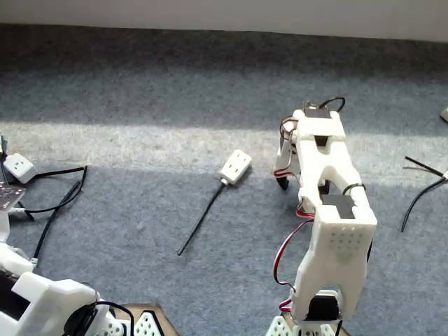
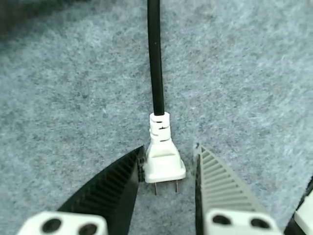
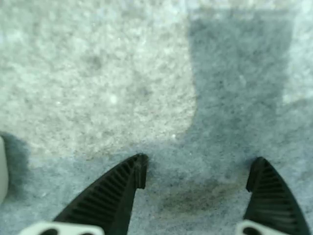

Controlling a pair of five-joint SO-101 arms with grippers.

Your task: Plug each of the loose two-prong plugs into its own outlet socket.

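Two grippers stood with jaws parted, neither holding anything. The left gripper [image 2: 170, 149] hung low over the grey carpet [image 2: 254, 73], straddling a white two-prong plug [image 2: 164, 160]. The plug lay flat between the dark finger [image 2: 117, 188] and the pale ribbed finger [image 2: 220, 188]. Its body sat right against the dark one, while a strip of carpet showed before the pale one, so it was bracketed, not gripped. Its prongs pointed back toward the wrist, and its black cord [image 2: 155, 58] ran straight away from the gripper. The right gripper [image 3: 195, 169], likewise released, hovered over carpet where a sunlit patch met shade. A sliver of something white [image 3: 2, 169] showed beside one finger, too little to name. Seen from above, the right arm [image 1: 329, 210] stretched across the middle of the carpet, its gripper pointing down near a white socket [image 1: 236, 166] but apart from it. That socket lay flat, with a thin black lead [image 1: 201, 218] trailing toward the near edge. A second socket [image 1: 19, 166], two dark marks on its face, lay far to the left among looping black cords [image 1: 63, 199]. The left arm [image 1: 49, 308] sat in the near left corner. More cord ends [image 1: 420, 192] lay at the far right.
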